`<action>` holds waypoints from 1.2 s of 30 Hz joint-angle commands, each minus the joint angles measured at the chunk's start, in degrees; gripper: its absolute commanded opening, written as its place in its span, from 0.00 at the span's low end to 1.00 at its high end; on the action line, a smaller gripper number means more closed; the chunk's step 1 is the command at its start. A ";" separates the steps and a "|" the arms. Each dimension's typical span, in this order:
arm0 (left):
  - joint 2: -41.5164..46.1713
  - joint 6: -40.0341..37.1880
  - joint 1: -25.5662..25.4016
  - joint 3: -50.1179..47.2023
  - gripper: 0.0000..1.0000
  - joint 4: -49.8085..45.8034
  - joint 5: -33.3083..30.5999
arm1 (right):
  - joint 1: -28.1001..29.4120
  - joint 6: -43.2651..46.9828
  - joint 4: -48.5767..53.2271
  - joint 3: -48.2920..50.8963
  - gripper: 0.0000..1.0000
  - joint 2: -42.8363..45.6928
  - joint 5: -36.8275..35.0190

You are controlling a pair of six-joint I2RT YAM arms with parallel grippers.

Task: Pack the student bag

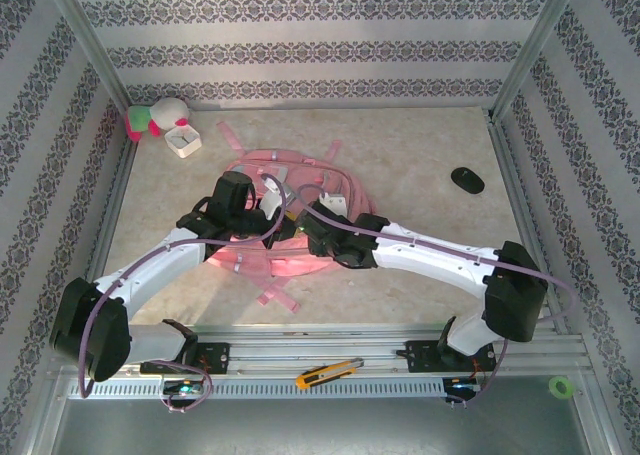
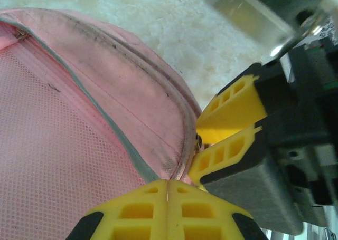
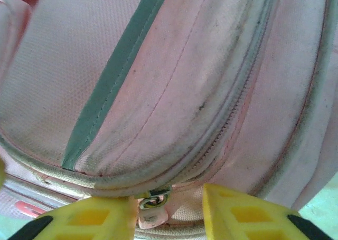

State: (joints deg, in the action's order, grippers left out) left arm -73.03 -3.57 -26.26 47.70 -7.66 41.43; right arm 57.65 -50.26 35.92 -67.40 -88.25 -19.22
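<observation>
left tool point(image 2: 168, 190): shut tight, yellow pads flat against each other with no gap. It's parked right at the rim of the student bag point(image 2: 79, 145), where the zip seam comes down to it. Can't tell if any fabric is pinched in there.
right tool point(image 3: 168, 205): only a narrow gap, one finger on either side of the zip pull point(image 3: 152, 202). The pull sits against one finger and clear of the other, so it isn't clamped.
both tools: tips very close together, at the same stretch of zip track.
student bag, where: lying flat around the middle of the table point(image 1: 420, 145), both arms reaching over it, straps spilling toward the far and near edges.
plush toy point(image 1: 160, 118): far left corner, with a small white box point(image 1: 184, 138) just beside it.
black thing point(image 1: 467, 180): near the right edge, well apart from the bag; too small to say what it is.
box cutter point(image 1: 328, 373): on the metal rail along the near edge, between the arm bases.
green tape roll point(image 1: 560, 386): by the near right corner.
</observation>
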 commanded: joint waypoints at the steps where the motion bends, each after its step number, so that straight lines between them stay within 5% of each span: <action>1: 0.78 0.67 -0.44 1.51 0.00 0.06 1.11 | 0.10 0.36 3.00 -2.29 0.29 -1.23 -4.99; 7: 0.78 -1.80 -0.49 1.43 0.01 -0.52 1.07 | -0.94 1.58 -1.42 0.55 0.10 1.24 -4.35; 11: 2.86 -15.46 -1.57 -1.35 0.45 -0.93 -0.74 | -1.59 3.99 -7.36 3.03 0.03 2.67 -0.97; 14: 4.13 -27.24 -2.93 -4.11 0.62 1.93 -5.17 | -2.50 5.80 -10.89 4.73 0.00 3.83 2.08; 21: -3.62 -39.24 -3.35 -0.54 0.67 3.58 -9.42 | -5.55 9.12 -14.27 6.57 0.00 5.67 9.38; 28: -9.22 -35.22 -4.10 0.85 0.58 11.51 -11.81 | -9.05 9.39 -17.03 8.34 0.00 6.82 18.98; 32: -9.45 -33.31 -4.06 1.20 0.19 12.10 -11.35 | -11.37 7.26 -16.75 8.42 0.00 6.60 22.96; 36: -8.29 -32.42 -4.07 1.85 0.04 8.83 -9.07 | -12.35 6.23 -15.79 8.34 0.00 6.50 21.30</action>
State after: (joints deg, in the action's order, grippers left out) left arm -82.26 -37.36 -30.02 47.29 -0.32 30.81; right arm 45.87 -42.94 21.04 -59.33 -82.81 1.41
